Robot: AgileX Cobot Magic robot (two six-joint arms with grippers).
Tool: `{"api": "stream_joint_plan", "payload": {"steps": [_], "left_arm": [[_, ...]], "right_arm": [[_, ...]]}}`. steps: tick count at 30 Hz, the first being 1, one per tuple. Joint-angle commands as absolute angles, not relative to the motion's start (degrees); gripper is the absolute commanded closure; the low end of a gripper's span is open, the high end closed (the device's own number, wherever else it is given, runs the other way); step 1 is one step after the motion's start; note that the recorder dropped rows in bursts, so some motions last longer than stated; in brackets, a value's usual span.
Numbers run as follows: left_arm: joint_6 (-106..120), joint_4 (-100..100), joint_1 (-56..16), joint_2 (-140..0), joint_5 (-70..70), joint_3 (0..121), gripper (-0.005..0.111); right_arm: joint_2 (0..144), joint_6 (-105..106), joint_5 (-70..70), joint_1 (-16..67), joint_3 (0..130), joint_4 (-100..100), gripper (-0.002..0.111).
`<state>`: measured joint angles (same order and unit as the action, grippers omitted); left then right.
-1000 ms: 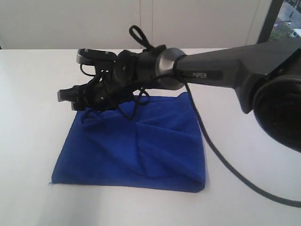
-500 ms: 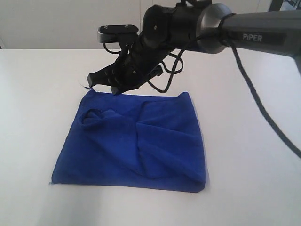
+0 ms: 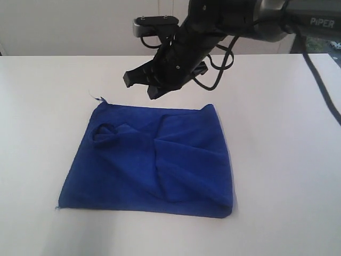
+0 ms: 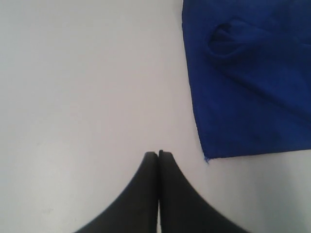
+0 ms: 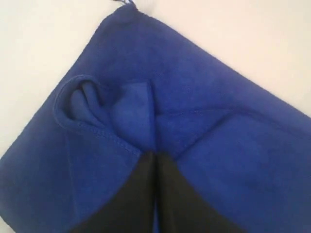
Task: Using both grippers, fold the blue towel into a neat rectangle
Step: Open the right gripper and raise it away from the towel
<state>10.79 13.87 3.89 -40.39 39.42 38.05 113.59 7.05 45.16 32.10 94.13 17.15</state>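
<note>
The blue towel [image 3: 154, 160] lies folded on the white table [image 3: 42, 117], roughly rectangular, with a puckered loop [image 3: 104, 132] near its far left corner and diagonal creases. My right gripper [image 3: 139, 85] hangs in the air above the towel's far edge, shut and holding nothing. The right wrist view looks down past that gripper [image 5: 155, 154] onto the towel [image 5: 204, 97] and its loop. My left gripper [image 4: 159, 154] is shut and empty over bare table, beside a towel [image 4: 248, 87] corner. The exterior view does not show the left arm.
The right arm's black cable [image 3: 326, 96] hangs over the table at the right. A pale wall [image 3: 80, 26] runs behind the table's far edge. A loose thread [image 3: 97, 97] sticks out at the towel's far left corner.
The right arm has risen and drawn back to the right, off the towel's far left corner. Its jaws have closed empty. The towel lies still.
</note>
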Motion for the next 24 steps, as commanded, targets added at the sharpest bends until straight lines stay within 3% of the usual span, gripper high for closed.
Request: {"api": "stream_joint_plan", "payload": {"steps": [1, 10, 18, 24], "left_arm": [[10.50, 14.50, 3.87, -40.03, 38.99, 37.82, 0.107], [15.38, 26.44, 3.87, -41.57, 39.26, 37.82, 0.107], [21.06, 32.97, 3.87, -51.75, 43.70, 37.82, 0.107], [20.53, 32.97, -4.61, -60.72, 39.51, 37.82, 0.107]], "right_arm": [[111.25, 7.72, 45.23, 29.15, 91.00, 16.87, 0.108], [107.08, 9.55, 43.35, 22.54, 85.06, 16.63, 0.108], [106.51, 13.24, 43.57, 19.34, 84.50, 16.05, 0.108], [106.74, 16.38, 43.49, 19.34, 84.50, 15.40, 0.108]]}}
